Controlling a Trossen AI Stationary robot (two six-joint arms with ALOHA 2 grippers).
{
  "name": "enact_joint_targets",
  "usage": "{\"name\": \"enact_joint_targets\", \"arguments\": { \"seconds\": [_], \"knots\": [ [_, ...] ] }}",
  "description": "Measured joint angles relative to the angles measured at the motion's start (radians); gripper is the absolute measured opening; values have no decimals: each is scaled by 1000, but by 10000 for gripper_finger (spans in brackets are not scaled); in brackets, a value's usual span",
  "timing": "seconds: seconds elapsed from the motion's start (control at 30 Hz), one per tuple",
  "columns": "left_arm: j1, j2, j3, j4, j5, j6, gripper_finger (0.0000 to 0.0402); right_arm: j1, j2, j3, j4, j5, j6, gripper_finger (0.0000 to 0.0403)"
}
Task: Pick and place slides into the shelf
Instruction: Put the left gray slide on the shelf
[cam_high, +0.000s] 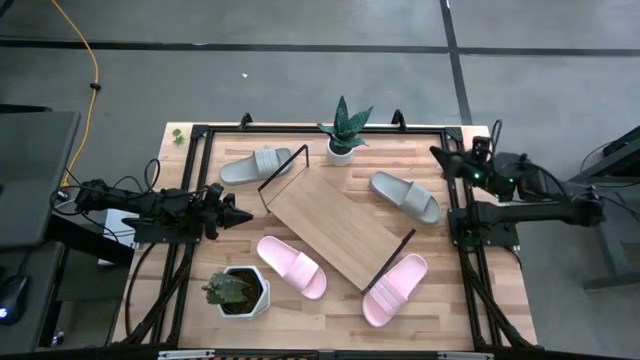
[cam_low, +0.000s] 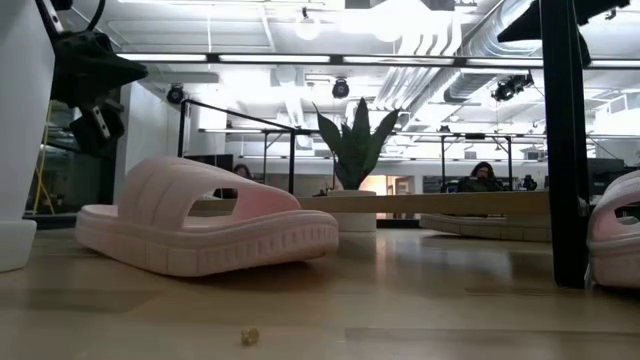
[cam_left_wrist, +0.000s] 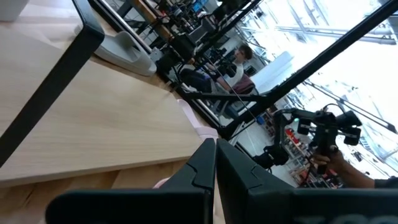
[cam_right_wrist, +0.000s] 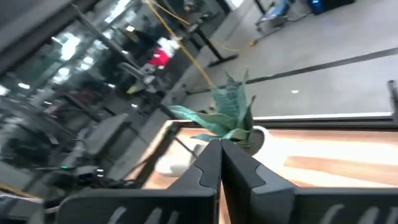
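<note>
1. Nearest the low camera lies a pale pink foam slide sandal (cam_low: 205, 230), sole down on the butcher-block wooden tabletop (cam_high: 450, 290); same sandal in the high view, just beside the shelf's near-left long edge.
2. Left gripper (cam_high: 243, 215): fingers pressed together, holding nothing, hovering over the table's left edge, tip aimed at the shelf's left wire frame. Arm stretched low and level from the left side.
3. Right gripper (cam_high: 437, 152): fingers together, empty, moving over the far-right corner, arm folded back along the right edge, pointing toward the spiky green plant in a white pot (cam_high: 342, 135).
4. Flat light-wood shelf board with thin black wire end frames (cam_high: 335, 228) sits diagonally mid-table, nothing on it.
5. Slides, all four off the shelf: light grey foam sandal (cam_high: 256, 165) far-left of it, second light grey sandal (cam_high: 405, 195) far-right, second pale pink sandal (cam_high: 395, 288) at its near-right end.
6. White hexagonal pot with a leafy plant (cam_high: 236, 291) near the front-left.
7. Step, as judged: start, no pick made yet.
8. Next move calls for: right arm to move and its jaws to part, left arm to stay still.
</note>
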Motion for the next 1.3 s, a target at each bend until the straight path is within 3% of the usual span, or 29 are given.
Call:
{"name": "enact_joint_targets", "arguments": {
  "seconds": [0.1, 0.27, 0.47, 0.73, 0.9, 1.1, 1.3],
  "knots": [
    [0, 0, 0, 0, 0, 0, 3, -17, 57, 49, -48, -28, 33, 13],
    [0, 0, 0, 0, 0, 7, 3, -71, 148, 103, -145, -149, 168, 66],
    [0, 0, 0, 0, 0, 21, 3, -156, 261, 126, -154, -250, 209, 117],
    [0, 0, 0, 0, 0, 16, 3, -372, 384, 171, -164, -560, 107, 124],
    [0, 0, 0, 0, 0, 15, 3, -532, 439, 171, -322, -784, -22, 124],
    [0, 0, 0, 0, 0, 15, 3, -660, 464, 171, -439, -888, -189, 124],
    [0, 0, 0, 0, 0, 15, 3, -737, 486, 171, -486, -951, -190, 124]
  ]
}}
